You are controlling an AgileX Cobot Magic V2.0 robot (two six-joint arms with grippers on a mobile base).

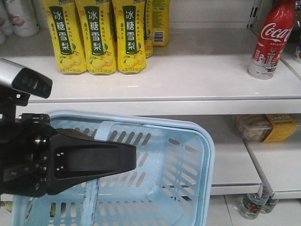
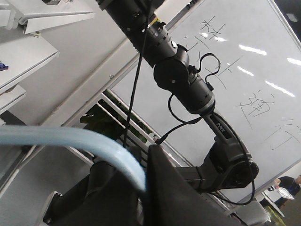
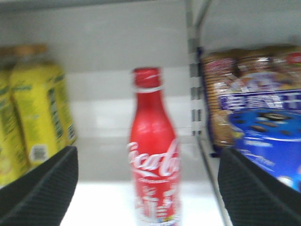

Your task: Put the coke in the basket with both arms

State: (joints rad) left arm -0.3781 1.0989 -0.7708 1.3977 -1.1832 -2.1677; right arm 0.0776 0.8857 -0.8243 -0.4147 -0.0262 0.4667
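1. My left gripper [image 1: 127, 157] is clenched on the swing handle [image 2: 70, 139] of the basket [image 1: 207, 155]. In the left wrist view the pale blue handle bar runs straight into the closed black fingers.
2. In the front view the basket hangs at the near left, below the upper shelf [image 1: 188, 80] and tilted, with its open top facing the camera. Its slotted walls and floor show nothing inside.
3. My right gripper [image 3: 148, 179] is released. Its two textured fingers [image 3: 42, 188] sit wide apart at the lower corners of the right wrist view and grasp nothing.
4. The coke [image 1: 272, 40] stands upright on the upper shelf at the far right, well apart from the basket. In the right wrist view it is centred in the gap between my right fingers, with clear space on both sides and no contact. That view is blurred, so I cannot tell how far the bottle lies beyond the fingertips.
5. Yellow drink bottles [image 1: 96, 37] stand in a row on the same shelf, to the left of the coke.
6. Biscuit packs [image 3: 263, 117] stand to the right of the coke, behind a shelf divider.
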